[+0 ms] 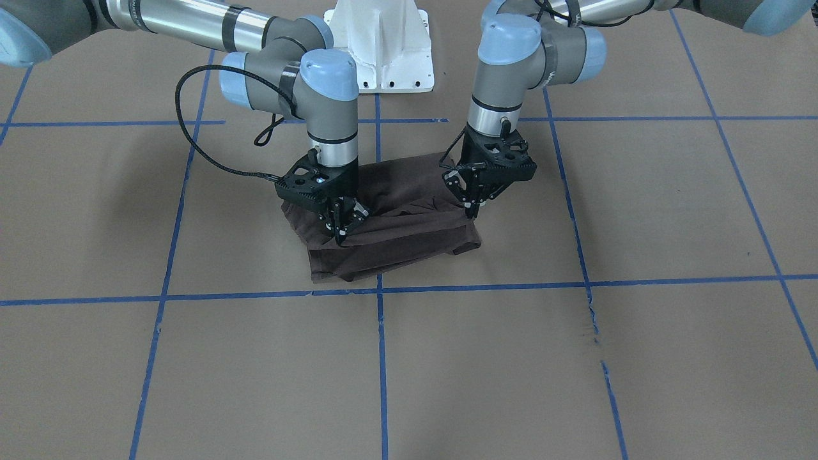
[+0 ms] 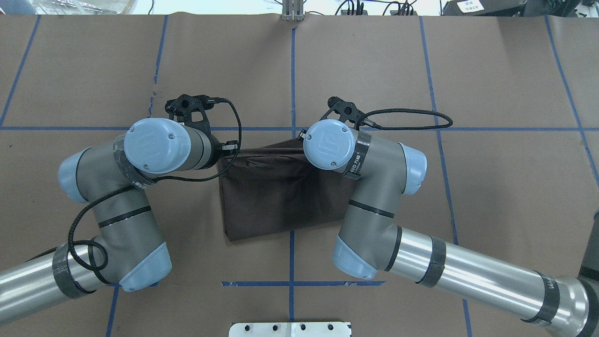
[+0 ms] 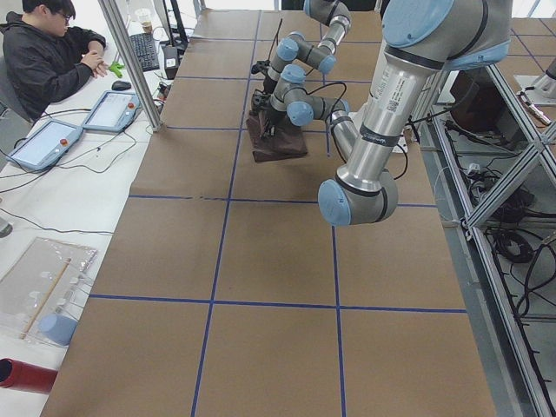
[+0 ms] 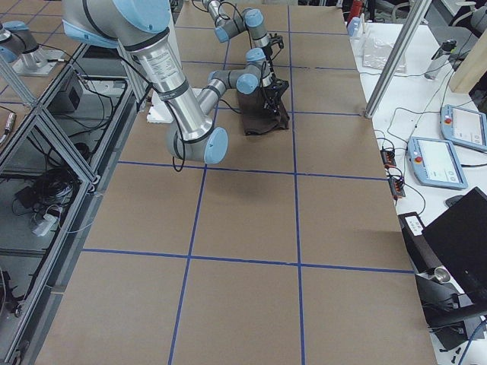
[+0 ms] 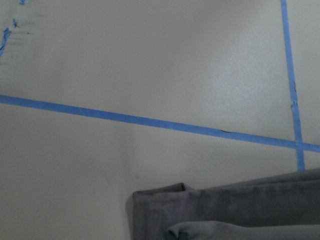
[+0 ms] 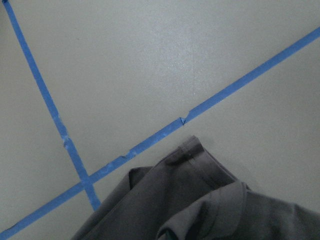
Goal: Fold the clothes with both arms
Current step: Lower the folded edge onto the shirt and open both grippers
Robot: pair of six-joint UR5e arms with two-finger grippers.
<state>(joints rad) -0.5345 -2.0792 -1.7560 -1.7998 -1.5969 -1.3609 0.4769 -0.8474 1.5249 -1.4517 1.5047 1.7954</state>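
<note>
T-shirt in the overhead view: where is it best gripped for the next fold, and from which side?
Probably near its far edge, toward each end, from straight above. The T-shirt lies as a folded, wide rectangle, so the left hand and right hand, both pinching there, can draw it back evenly.

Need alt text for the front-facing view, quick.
A folded dark brown T-shirt is pinched from above by both claws, the right claw at picture-left and the left claw at picture-right. It lies on a brown table crossed by blue tape lines.
</note>
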